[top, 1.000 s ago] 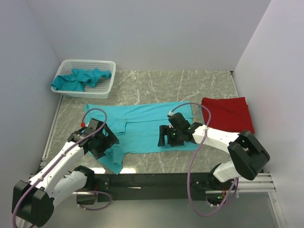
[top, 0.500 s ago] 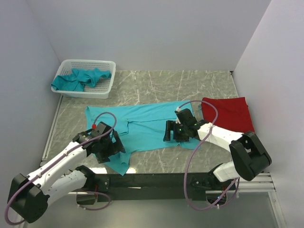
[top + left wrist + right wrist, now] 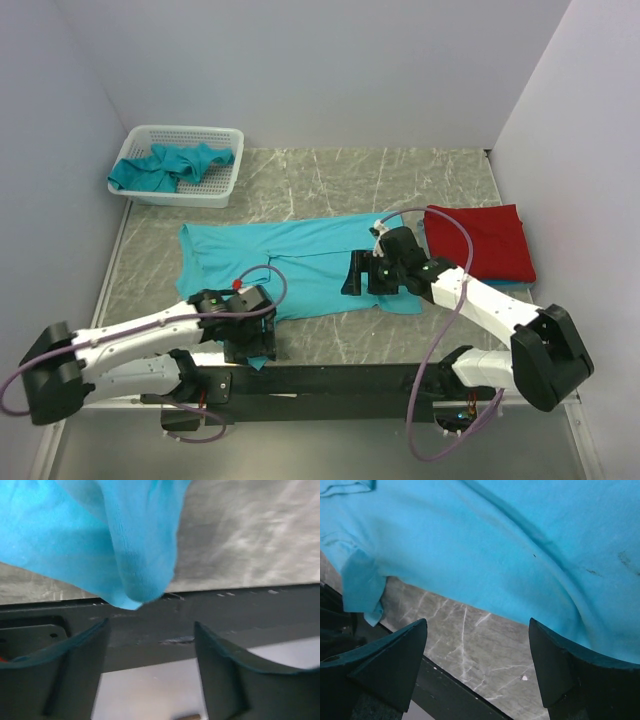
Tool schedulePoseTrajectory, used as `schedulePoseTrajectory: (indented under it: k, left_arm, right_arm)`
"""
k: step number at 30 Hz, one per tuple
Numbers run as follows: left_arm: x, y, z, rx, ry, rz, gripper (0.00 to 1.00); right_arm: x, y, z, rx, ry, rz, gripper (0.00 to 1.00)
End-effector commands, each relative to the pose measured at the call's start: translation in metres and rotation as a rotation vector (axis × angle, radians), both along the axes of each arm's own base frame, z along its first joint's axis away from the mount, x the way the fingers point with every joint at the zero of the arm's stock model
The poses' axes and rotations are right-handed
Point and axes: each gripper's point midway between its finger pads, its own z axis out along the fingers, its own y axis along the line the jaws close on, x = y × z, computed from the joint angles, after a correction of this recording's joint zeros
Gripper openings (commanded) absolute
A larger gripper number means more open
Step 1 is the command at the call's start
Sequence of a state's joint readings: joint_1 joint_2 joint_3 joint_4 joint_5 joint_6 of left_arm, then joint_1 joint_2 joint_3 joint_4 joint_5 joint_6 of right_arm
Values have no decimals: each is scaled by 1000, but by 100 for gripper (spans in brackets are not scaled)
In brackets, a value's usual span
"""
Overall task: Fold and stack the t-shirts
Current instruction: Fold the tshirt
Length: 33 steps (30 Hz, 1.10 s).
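A teal t-shirt [image 3: 300, 262] lies spread flat in the middle of the marble table. Its near-left sleeve [image 3: 135, 545] hangs toward the front edge. My left gripper [image 3: 250, 342] hovers over that sleeve tip, its fingers [image 3: 235, 670] closing on it. My right gripper [image 3: 358, 276] stands open just above the shirt's near hem [image 3: 495, 540], over bare marble, holding nothing. A folded red t-shirt [image 3: 478, 240] lies at the right with a blue edge [image 3: 512, 285] showing beneath it. More teal t-shirts [image 3: 165, 165] sit crumpled in the basket.
The white mesh basket [image 3: 215, 190] stands at the back left corner. A black rail [image 3: 210, 625] runs along the table's front edge, right below the left gripper. White walls close in on the left, back and right.
My left arm has swung toward the front edge and to the right, ending over the sleeve tip with its jaws a little narrower. The right gripper has shifted slightly right.
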<state>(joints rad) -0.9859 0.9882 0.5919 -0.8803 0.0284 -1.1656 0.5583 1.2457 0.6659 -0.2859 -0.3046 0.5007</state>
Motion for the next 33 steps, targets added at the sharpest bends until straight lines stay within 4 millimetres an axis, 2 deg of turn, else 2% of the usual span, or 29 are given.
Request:
schedulePoseTrajectory:
  k: [1,3,4,8,11,14,15,17,18,20,26,29,31,33]
  left_arm:
    - [6,-8,-6,76,-22,-7,70]
    - [10,-4,-12,130,-36,-5,60]
    - [11,1,-19,173,-29,3,58]
    - [20,0,-25,225,-49,6,55]
    - [16,6,-35,270,-24,0,52]
    - [11,10,-44,288,5,1,38]
    - [8,15,-44,310,15,9,27]
    - [9,20,-41,340,10,23,15]
    - [8,24,-38,357,11,39,6]
    - [5,38,-30,413,16,62,1]
    - [-9,53,-16,502,92,84,1]
    - [-18,58,-18,524,140,63,4]
    - [-27,59,-22,504,178,35,13]
    - [-27,53,-26,473,180,20,24]
  right_arm:
    - [1,1,18,25,-44,-2,88]
    - [2,-3,21,15,-54,-23,88]
    - [2,-6,23,14,-61,-30,88]
    - [5,-14,26,8,-72,-64,88]
    - [5,-22,26,6,-76,-87,88]
    - [7,-29,26,8,-81,-117,88]
    - [8,-33,27,7,-83,-128,88]
    - [8,-36,26,2,-81,-135,88]
    - [8,-38,26,-2,-83,-139,88]
    - [9,-42,27,-10,-87,-150,88]
    - [10,-49,24,-32,-85,-166,88]
    - [11,-51,20,-39,-74,-168,88]
    - [11,-51,17,-42,-69,-165,88]
    - [11,-51,15,-42,-63,-159,88]
